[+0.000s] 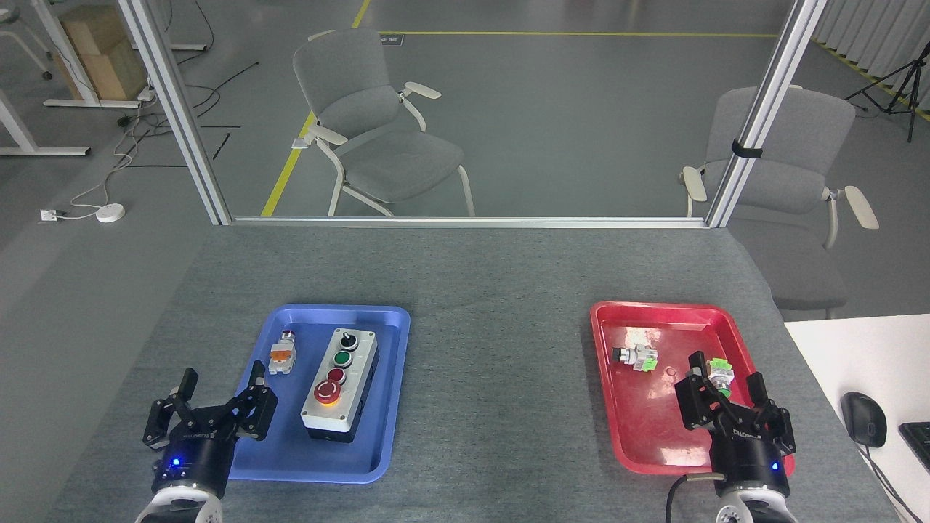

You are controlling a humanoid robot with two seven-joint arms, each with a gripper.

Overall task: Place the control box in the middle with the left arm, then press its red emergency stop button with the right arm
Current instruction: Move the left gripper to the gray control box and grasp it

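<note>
Covering the table (pixel 494 290) is grey felt; chairs (pixel 378 138) stand beyond. The grey box (pixel 340 383) lies in the blue tray (pixel 392 378). Both grippers, left (pixel 221 381) and right (pixel 726 381), gape wide.

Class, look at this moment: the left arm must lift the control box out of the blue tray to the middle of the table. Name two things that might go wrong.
1. The control box lies close beside a small loose button part in the blue tray; the open left gripper may knock it.
2. The tray's raised rim might catch the box if dragged.
</note>
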